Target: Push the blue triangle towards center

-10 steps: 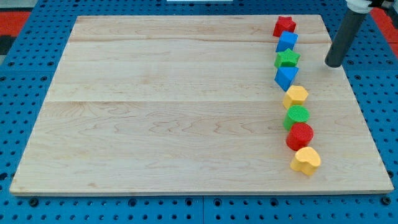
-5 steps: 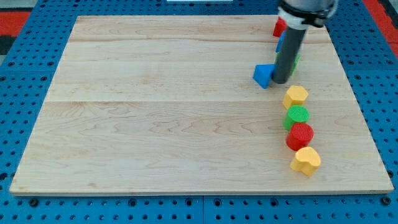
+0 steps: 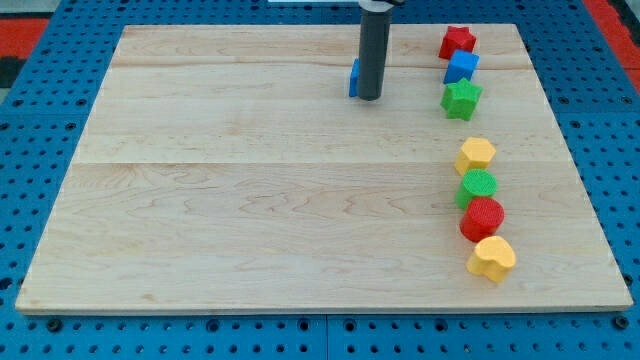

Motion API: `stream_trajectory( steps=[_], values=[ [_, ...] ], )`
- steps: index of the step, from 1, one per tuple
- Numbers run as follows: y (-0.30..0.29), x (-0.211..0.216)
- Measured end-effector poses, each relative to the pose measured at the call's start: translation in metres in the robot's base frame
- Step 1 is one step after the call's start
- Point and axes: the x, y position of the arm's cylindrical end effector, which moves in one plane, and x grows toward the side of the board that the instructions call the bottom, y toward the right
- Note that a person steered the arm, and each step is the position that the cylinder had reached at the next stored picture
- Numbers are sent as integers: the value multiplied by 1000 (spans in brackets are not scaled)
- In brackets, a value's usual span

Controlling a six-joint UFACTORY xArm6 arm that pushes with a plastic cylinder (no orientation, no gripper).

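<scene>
The blue triangle lies on the wooden board in the upper middle of the view, mostly hidden behind my rod. Only its left edge shows. My tip rests on the board right against the triangle's right side. The rod rises straight to the view's top.
A column of blocks stands at the view's right: red star, blue block, green star, yellow block, green round block, red round block, yellow heart. Blue pegboard surrounds the board.
My tip swept from the right edge into the column, then left and up. The blue triangle left the column and slid left and up with the tip.
</scene>
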Motion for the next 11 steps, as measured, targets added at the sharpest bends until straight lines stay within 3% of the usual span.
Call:
stream_trajectory(
  steps=[2, 5, 11],
  values=[
    [40, -15],
    [-26, -32],
    [-86, 38]
  ],
)
